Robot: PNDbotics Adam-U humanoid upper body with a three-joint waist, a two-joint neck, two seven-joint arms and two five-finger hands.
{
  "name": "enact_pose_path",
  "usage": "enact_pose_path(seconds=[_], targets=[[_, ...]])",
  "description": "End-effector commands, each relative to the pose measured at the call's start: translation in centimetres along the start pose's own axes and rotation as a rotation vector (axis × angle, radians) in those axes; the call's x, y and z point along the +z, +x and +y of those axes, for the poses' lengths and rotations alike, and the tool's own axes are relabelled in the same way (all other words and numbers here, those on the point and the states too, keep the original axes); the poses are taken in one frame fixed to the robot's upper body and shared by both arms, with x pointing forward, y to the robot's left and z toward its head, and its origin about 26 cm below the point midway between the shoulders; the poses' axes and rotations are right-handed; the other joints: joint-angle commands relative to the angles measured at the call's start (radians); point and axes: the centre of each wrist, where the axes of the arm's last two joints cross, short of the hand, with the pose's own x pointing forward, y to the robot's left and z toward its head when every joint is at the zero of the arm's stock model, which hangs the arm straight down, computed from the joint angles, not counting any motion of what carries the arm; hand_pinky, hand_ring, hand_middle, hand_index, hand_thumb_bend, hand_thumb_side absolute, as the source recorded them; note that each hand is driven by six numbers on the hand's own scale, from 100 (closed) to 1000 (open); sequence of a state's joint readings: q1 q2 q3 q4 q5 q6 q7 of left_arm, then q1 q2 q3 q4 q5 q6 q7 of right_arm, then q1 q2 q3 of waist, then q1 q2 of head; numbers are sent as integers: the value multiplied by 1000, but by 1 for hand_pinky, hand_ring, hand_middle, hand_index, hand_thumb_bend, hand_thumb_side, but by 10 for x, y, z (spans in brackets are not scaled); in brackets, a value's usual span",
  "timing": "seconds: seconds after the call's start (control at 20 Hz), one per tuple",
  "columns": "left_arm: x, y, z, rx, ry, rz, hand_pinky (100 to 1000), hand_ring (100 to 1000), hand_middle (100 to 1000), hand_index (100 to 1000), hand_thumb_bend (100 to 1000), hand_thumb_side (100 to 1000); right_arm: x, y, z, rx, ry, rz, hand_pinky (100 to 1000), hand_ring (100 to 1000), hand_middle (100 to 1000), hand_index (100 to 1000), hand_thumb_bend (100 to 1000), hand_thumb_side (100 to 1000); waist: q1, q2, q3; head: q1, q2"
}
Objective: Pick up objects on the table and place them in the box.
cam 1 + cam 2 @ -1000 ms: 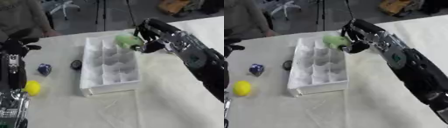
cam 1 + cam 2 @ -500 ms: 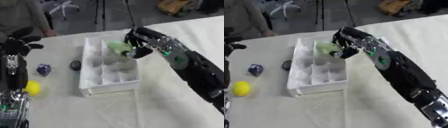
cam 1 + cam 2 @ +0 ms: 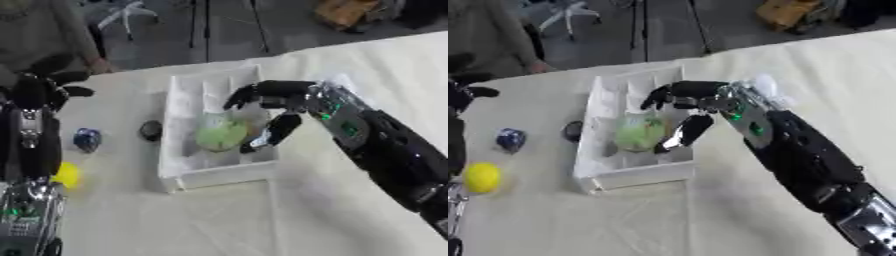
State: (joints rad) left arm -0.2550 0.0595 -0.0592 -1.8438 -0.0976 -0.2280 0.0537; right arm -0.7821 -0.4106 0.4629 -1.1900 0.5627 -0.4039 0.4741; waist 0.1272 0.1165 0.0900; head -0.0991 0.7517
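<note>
Pale green object (image 3: 220, 135) in white divided box (image 3: 188, 172); yellow ball (image 3: 482, 177), blue object (image 3: 510, 138), dark round object (image 3: 150, 130) left of it

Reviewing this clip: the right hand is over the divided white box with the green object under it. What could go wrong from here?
1. The green object looks wider than one compartment of the white box, so it may sit on the dividers and roll out.
2. The right hand has fingers spread on either side of it; pulling back could drag the object or shift the box.
3. The left hand stands near the blue object, which it might knock.
</note>
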Motion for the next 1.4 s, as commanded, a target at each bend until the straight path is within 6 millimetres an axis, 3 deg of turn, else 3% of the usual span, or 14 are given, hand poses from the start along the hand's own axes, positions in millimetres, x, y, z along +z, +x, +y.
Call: enact_pose_path(seconds=[0.05, 0.4, 0.6, 0.75, 1.1, 1.4], targets=[[-5, 5, 0, 0, -9, -25, 606, 693, 763, 766, 633, 896, 6, 2, -15, 37, -48, -1, 868, 823, 866, 945, 737, 577, -14, -23, -4, 6, -9], [-5, 6, 3, -11, -8, -28, 607, 694, 763, 766, 632, 895, 21, 9, -33, 32, -229, 15, 916, 856, 874, 950, 744, 600, -18, -24, -37, 18, -8], [-4, 8, 7, -29, 2, -34, 608, 694, 763, 766, 631, 895, 37, 19, -48, -13, -388, 32, 890, 824, 839, 931, 711, 613, -23, -24, -66, 31, -9], [-1, 6, 14, -55, 27, -22, 606, 695, 763, 764, 629, 894, 55, 29, -55, -71, -501, 34, 797, 762, 794, 910, 688, 605, -29, -23, -93, 44, -16], [9, -3, 36, -134, 133, 31, 608, 711, 772, 760, 630, 885, 105, 50, -47, -241, -646, -26, 766, 741, 772, 901, 669, 575, -30, -18, -163, 87, -30], [12, -6, 43, -165, 187, 45, 608, 732, 792, 765, 631, 878, 128, 56, -33, -272, -696, 20, 758, 730, 756, 900, 659, 563, -16, -11, -198, 108, -41]])
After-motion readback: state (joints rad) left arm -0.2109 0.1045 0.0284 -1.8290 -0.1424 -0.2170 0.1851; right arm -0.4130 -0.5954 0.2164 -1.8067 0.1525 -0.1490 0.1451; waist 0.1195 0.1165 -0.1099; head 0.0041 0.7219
